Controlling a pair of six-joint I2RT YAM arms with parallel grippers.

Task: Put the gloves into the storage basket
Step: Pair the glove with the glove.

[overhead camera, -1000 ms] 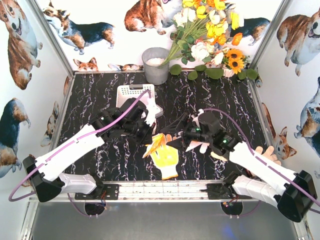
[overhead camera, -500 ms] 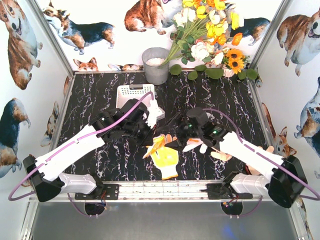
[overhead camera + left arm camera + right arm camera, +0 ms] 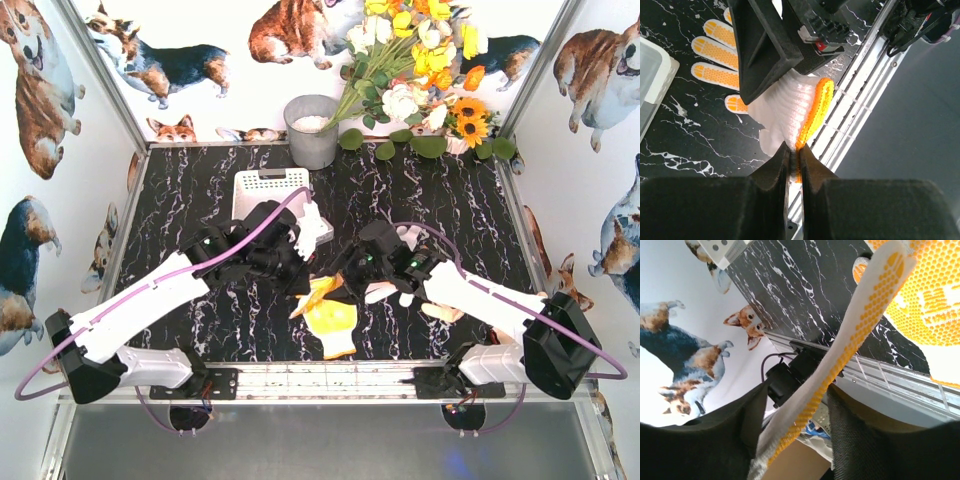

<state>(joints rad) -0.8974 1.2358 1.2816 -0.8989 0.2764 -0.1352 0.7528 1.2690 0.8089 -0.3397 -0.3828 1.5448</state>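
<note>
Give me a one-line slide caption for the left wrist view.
Left gripper pinches a white knit glove by its orange cuff above the marbled tabletop.

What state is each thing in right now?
left gripper: shut on white orange-cuffed glove
white orange-cuffed glove: pinched at the cuff, hanging from the jaws
right gripper: open, jaws either side of white orange-cuffed glove
orange-dotted glove: flat on the table
storage basket: upright, inside mostly hidden
grey bucket: upright
</note>
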